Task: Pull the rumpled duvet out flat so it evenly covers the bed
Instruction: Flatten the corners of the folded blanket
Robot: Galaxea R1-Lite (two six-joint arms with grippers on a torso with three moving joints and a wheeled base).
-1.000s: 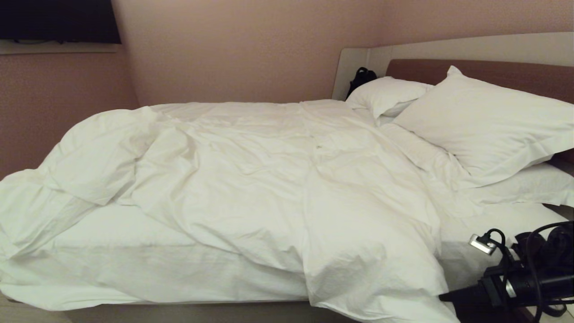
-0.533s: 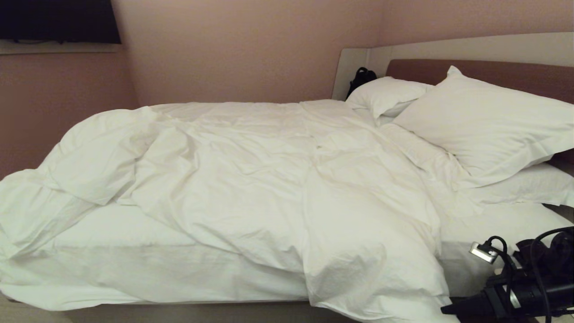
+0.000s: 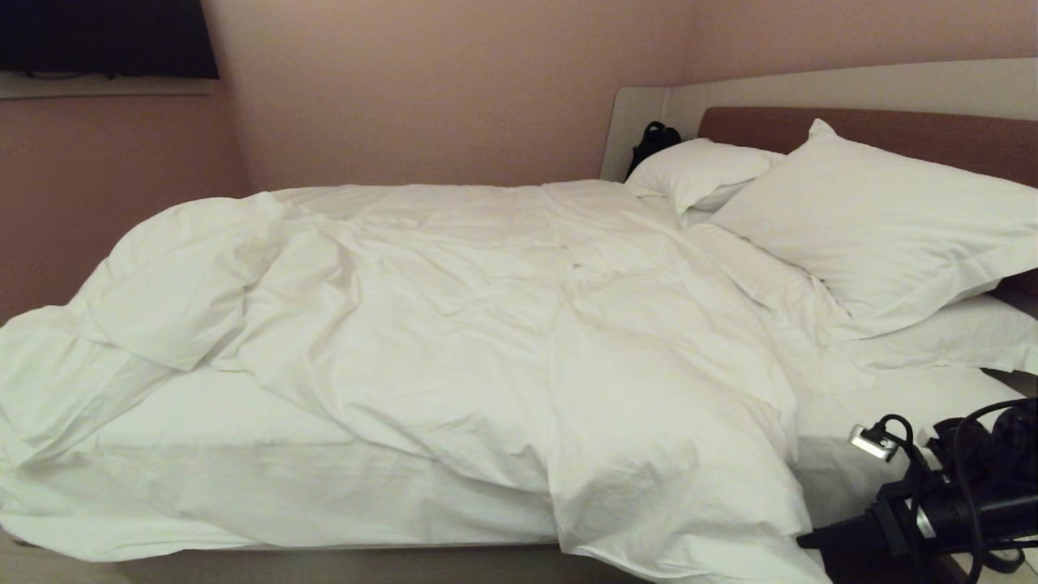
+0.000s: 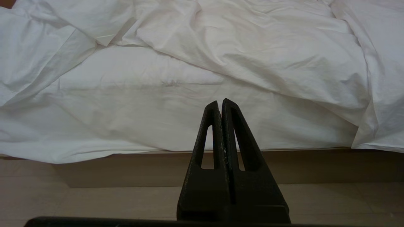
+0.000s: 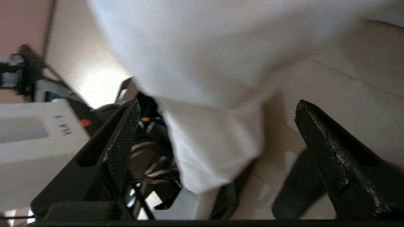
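Duvet lies bunched across the bed, a corner spilling over the near edge at the right while bare sheet shows at the near left; the bed's foot is cut off at the left. Right gripper is low at the near right, jaws spread wide around a blurred hanging fold of white cloth, gripping nothing. Left gripper sits pressed shut and empty, facing the bed's side.
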